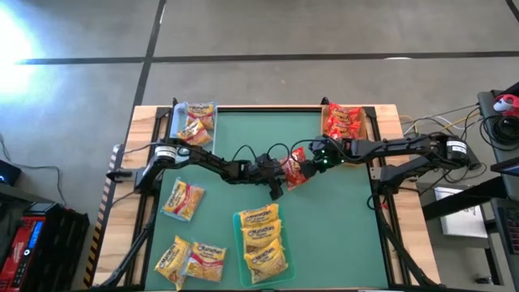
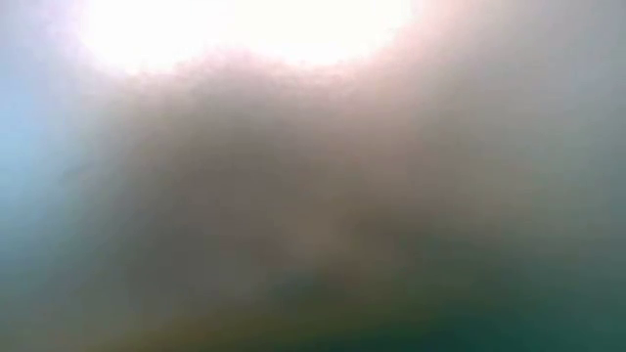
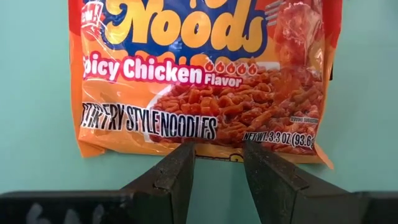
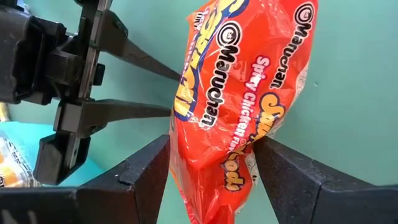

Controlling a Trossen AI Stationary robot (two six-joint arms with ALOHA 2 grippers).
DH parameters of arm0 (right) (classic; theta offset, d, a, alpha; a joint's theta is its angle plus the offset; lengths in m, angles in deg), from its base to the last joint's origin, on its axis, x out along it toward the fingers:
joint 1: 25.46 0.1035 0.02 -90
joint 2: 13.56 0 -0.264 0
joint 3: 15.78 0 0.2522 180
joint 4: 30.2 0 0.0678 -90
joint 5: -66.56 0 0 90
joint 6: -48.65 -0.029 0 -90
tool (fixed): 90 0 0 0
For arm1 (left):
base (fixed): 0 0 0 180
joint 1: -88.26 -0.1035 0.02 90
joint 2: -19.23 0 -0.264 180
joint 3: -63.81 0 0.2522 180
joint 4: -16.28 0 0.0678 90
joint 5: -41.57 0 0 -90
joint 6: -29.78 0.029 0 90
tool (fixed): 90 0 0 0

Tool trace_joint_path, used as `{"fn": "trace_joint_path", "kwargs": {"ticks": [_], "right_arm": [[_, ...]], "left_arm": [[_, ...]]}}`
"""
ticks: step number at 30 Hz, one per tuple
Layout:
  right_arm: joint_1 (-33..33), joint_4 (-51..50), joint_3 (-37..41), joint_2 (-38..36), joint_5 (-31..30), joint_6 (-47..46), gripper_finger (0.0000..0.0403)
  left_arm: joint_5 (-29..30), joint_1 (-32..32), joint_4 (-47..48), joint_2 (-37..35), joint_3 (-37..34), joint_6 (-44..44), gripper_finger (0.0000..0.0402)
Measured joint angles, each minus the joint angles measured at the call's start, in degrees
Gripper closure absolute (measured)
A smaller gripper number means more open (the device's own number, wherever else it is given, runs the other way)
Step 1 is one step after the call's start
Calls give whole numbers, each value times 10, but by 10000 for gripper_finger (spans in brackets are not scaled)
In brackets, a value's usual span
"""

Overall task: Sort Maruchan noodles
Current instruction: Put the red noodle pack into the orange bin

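Observation:
A red-orange Maruchan noodle packet (image 1: 296, 168) stands tilted up at the middle of the green table. Its printed front (image 3: 205, 81) faces my left wrist camera and its other side (image 4: 242, 93) faces my right one. My left gripper (image 1: 281, 177) reaches in from the table's left and is part open at the packet's lower edge. My right gripper (image 1: 315, 156) comes from the table's right, open, with one finger on either side of the packet (image 4: 212, 146). The low view shows only blur. My left gripper has its two fingertips (image 3: 186, 158) on the middle of the packet's bottom seam (image 3: 219, 154), and a short stretch of that yellow edge shows between them. The fingers slant down from the table's left. The packet rises from them, tilted. Whether its edge also rests on the table I cannot tell.
A tray of red packets (image 1: 343, 122) sits at the far right corner. A tray with yellow and orange packets (image 1: 195, 122) sits at the far left. A tray of yellow packets (image 1: 261, 243) stands near the front middle. Loose packets (image 1: 183, 199) (image 1: 190, 259) lie at the left front.

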Motion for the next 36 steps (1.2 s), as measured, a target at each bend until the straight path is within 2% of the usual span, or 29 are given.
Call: {"fn": "trace_joint_path", "kwargs": {"ticks": [10, 14, 22, 26, 36], "right_arm": [[0, -3, 0, 0, -17, 12, 181], [0, -4, 1, 1, -20, 18, 181], [0, -5, 1, 1, -30, 22, 186], [0, -5, 1, 1, -30, 27, 208], [0, -7, 1, 0, -26, 39, 296]], "left_arm": [[1, -1, -50, 4, -2, -4, 277], [29, 0, -58, 4, -2, -12, 277], [30, 0, -75, 4, -2, -13, 277], [30, 0, -75, 4, -2, -13, 277], [26, 0, -76, 4, -1, -13, 277]]}}
